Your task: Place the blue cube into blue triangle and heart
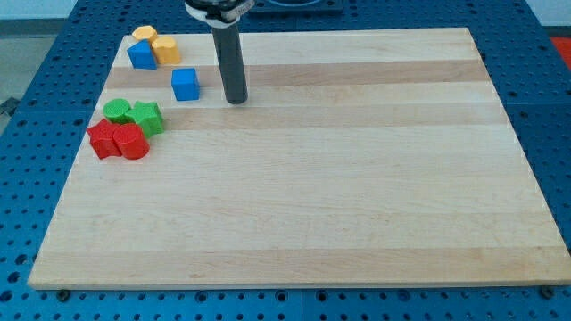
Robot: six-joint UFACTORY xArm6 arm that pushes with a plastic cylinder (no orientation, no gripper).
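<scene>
i have no claw to open or close here, so there is nothing gripping anything; i am working with a straight dark rod, and my tip (235, 101) is resting on the desk (339, 196) near its top-left part.

the blue cube (186, 84) is sitting just beside my tip, toward the view's left and a touch higher, with a narrow strip of bare wood showing between us, so i am not touching it. the blue triangle (141, 55) is lying farther along that same up-and-left line, near the desk's top-left corner, pressed against two yellow blocks: one i judge to be the heart (144, 35) at its right, though its outline is too small to be sure, and a rounder yellow block (165, 49) just above it. so i am sitting on the far side of the cube from its goal, which is the side i want: a push toward the view's left and slightly up should be carrying the cube into that cluster. the line is a little off, so i am judging that i need to come at the cube from slightly lower on its right face.

the blocks are looking like smooth, matte moulded pieces, light enough to slide and to twist if struck off-centre. the desk is pale, banded wood with a fine grain. below the cube, well apart from its path, a green cylinder (116, 111) and a green star-like block (145, 116) are sitting above two red blocks (119, 141).
</scene>
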